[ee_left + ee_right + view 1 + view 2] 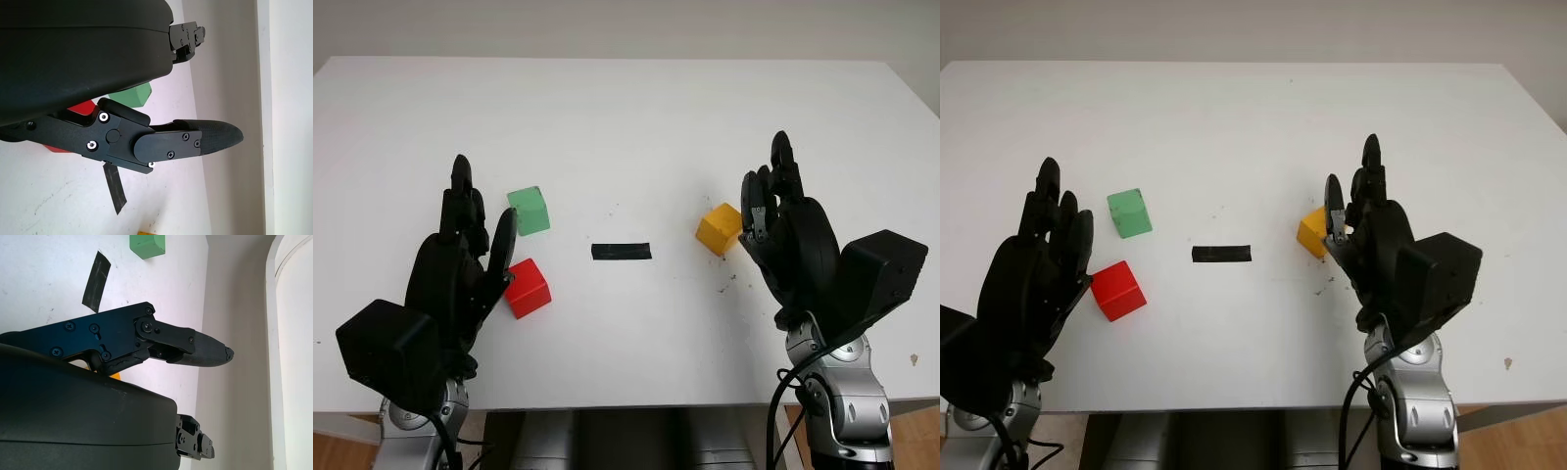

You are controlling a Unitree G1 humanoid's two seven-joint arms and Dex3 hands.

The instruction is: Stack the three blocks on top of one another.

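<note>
Now — white table [636,117], black tape strip [621,252] mid | pale wall [626,24] behind | left robot hand [470,245] open, right robot hand [773,211] open

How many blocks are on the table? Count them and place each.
3. The green block sits left of the black tape strip, the red block just nearer the robot, the yellow block right of the strip. None stacked.

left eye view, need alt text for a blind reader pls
Three separate blocks sit unstacked on a white table: a green block and a red block by the open left hand, and a yellow block beside the open right hand. A strip of black tape lies between them.
</note>
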